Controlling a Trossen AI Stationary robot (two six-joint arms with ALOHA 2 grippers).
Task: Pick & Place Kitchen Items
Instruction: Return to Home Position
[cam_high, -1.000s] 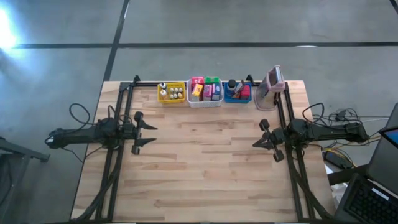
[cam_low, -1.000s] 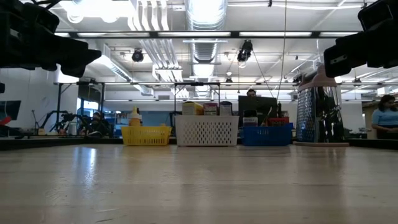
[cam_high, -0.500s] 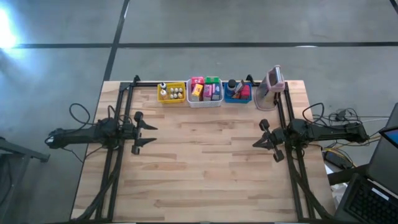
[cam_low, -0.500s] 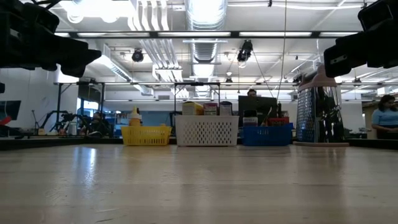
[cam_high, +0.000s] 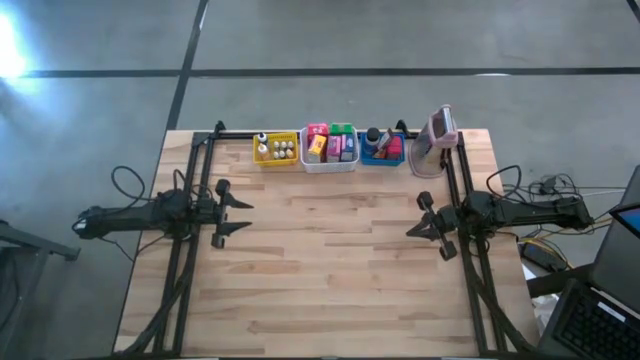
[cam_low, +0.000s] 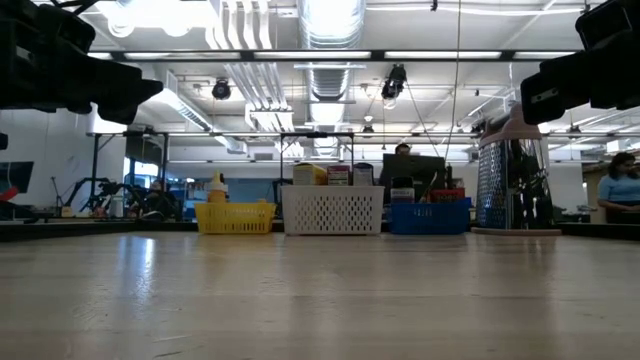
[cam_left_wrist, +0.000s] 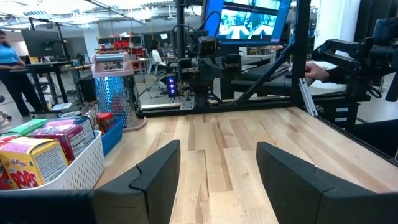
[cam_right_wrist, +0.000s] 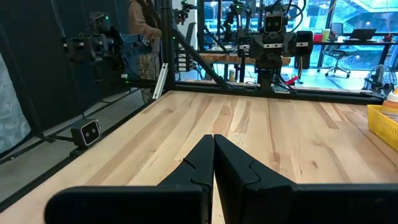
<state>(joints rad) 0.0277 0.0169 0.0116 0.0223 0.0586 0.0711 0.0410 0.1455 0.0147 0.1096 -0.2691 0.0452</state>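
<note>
The wooden worktop (cam_high: 330, 260) has three small bins in a row along its far edge. All the kitchen things but the grater sit inside these bins.

The yellow plastic basket (cam_high: 275, 164) is nearest the far left corner. It holds small round bottles with white and dark caps (cam_high: 277, 148), all standing up. In the low view one bottle with a pointed top (cam_low: 217, 186) pokes up above the yellow wall.

The white plastic basket with little holes (cam_high: 329, 168) is in the middle, just beside the yellow one. It is packed with pink, green, red and yellow packets (cam_high: 330, 143). The left wrist view shows a yellow cereal box (cam_left_wrist: 28, 165) at the front of it, with a pink box (cam_left_wrist: 62, 134) behind.

The blue bin (cam_high: 380, 160) comes next. It holds a dark round jar (cam_high: 373, 135) and some red things (cam_high: 392, 146).

A tall shiny metal grater with a pink top (cam_high: 438, 135) stands near the far right corner, just beside the blue bin.

The left hand (cam_high: 243, 217) hangs above the left edge of the worktop, pointing at the middle. Its two fingers are spread apart and hold nothing.

The right hand (cam_high: 412, 230) hangs above the right edge, facing the left one. Its fingers are pressed together with nothing between them.
</note>
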